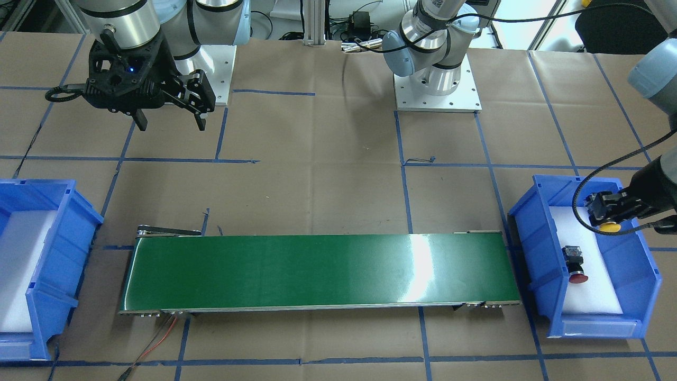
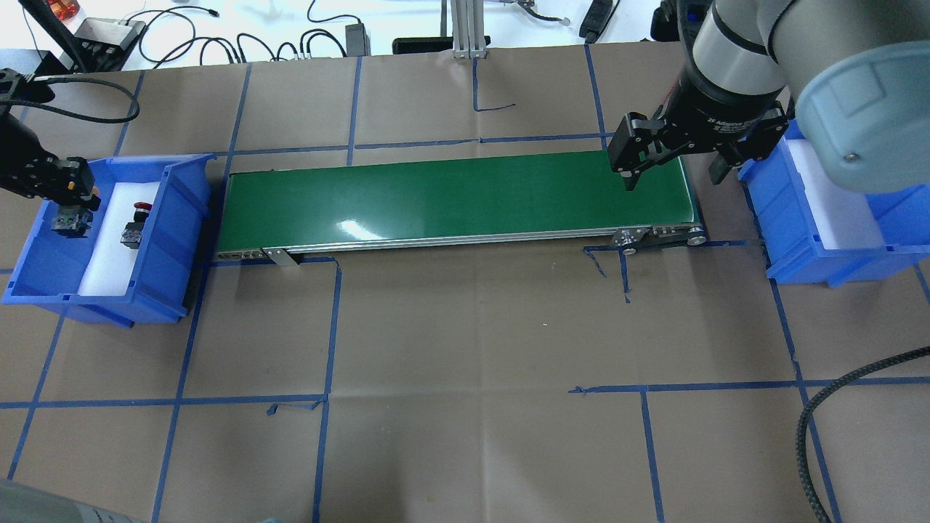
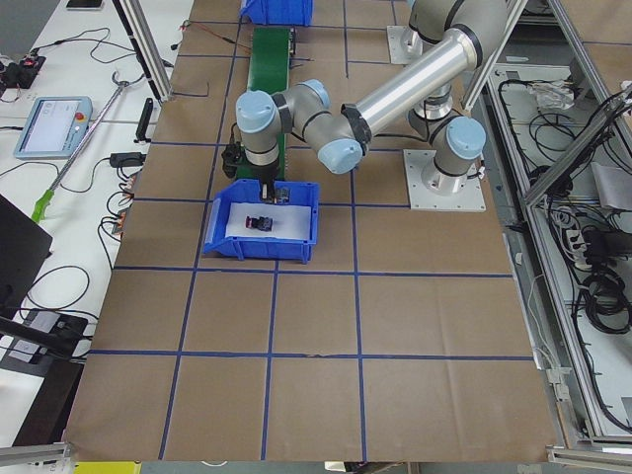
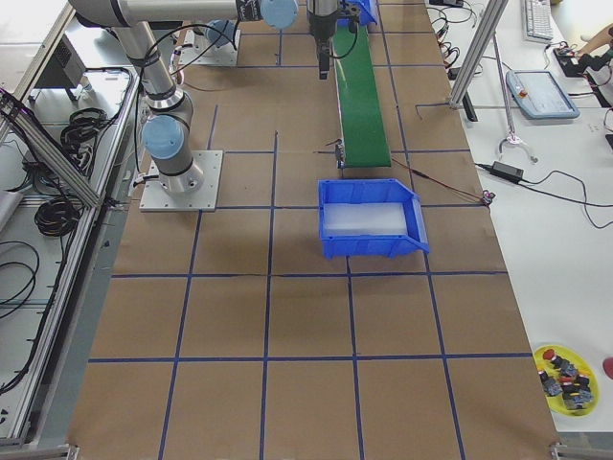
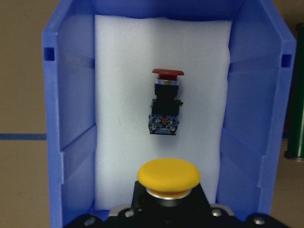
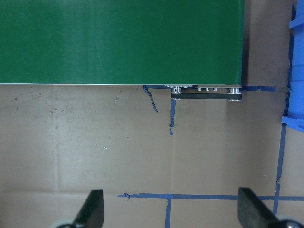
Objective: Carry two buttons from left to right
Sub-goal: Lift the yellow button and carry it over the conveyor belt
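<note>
Front-facing view: the left gripper (image 1: 605,216) is clamped on the yellow mushroom-capped push button (image 1: 610,228) over the white foam liner (image 1: 597,296) of the left blue plastic bin (image 1: 539,248). The red mushroom-capped push button (image 1: 576,263) lies on that foam, near it.

Overhead view: the long green conveyor belt (image 2: 450,200) runs between the 2 bins. The right gripper (image 2: 672,178) hovers around its right end, beside the right blue plastic bin (image 2: 792,247).

Left wrist view: the bin walls stand close on both sides. The yellow button should likely rise straight up until it clears the wall, then cross to the belt's left end and go down gently without nudging the red one.

Right wrist view: the fingers are apart with nothing between them, above the brown paper-covered surface (image 6: 95,142).
</note>
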### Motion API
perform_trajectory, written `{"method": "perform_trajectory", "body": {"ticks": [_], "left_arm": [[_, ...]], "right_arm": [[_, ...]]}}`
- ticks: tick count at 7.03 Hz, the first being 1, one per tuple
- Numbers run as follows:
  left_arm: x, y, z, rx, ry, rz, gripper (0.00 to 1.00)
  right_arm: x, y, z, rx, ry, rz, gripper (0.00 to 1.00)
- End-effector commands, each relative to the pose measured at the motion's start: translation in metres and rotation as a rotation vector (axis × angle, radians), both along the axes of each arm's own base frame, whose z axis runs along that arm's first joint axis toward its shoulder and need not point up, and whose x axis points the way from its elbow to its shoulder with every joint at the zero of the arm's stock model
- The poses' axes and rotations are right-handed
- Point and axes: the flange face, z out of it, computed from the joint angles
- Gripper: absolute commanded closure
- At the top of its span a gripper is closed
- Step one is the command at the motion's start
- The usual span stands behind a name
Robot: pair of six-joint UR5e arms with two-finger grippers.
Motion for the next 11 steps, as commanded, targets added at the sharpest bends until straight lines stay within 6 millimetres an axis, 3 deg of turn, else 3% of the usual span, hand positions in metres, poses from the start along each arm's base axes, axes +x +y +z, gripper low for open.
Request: {"method": "perform_trajectory", "body": {"ticks": [1, 3, 4, 5, 6, 8, 9, 10, 11], "left_arm": [[-0.100, -0.029, 0.009, -0.021, -0.006, 0.063, 0.96], [-0.180, -0.036, -0.010, 0.009, 0.002, 0.094, 0.96], [-0.201, -0.039, -0.037, 0.020, 0.004, 0.107, 0.96], [-0.217, -0.049, -0.067, -0.010, -0.002, 0.079, 0.96], [-0.225, -0.051, -0.084, -0.041, -0.011, 0.103, 0.95], [-0.232, -0.040, -0.103, -0.037, -0.008, 0.099, 0.95], [-0.232, -0.040, -0.107, -0.032, -0.010, 0.101, 0.90], [-0.231, -0.043, -0.104, -0.043, -0.010, 0.102, 0.62], [-0.229, -0.046, -0.099, -0.054, -0.010, 0.098, 0.02]], "right_arm": [[-0.002, -0.002, 0.000, 0.000, 0.000, -0.004, 0.00], [-0.002, -0.005, -0.003, 0.005, 0.003, -0.005, 0.00], [-0.003, -0.005, -0.003, 0.005, 0.005, -0.006, 0.00], [-0.004, -0.005, -0.004, 0.007, 0.006, -0.008, 0.00], [-0.004, -0.005, -0.004, 0.007, 0.007, -0.008, 0.00], [-0.004, -0.005, -0.005, 0.010, 0.007, -0.008, 0.00], [-0.004, -0.004, -0.005, 0.014, 0.007, -0.008, 0.00], [-0.004, -0.003, -0.005, 0.021, 0.007, -0.008, 0.00], [-0.004, -0.003, -0.005, 0.021, 0.007, -0.008, 0.00]]}}
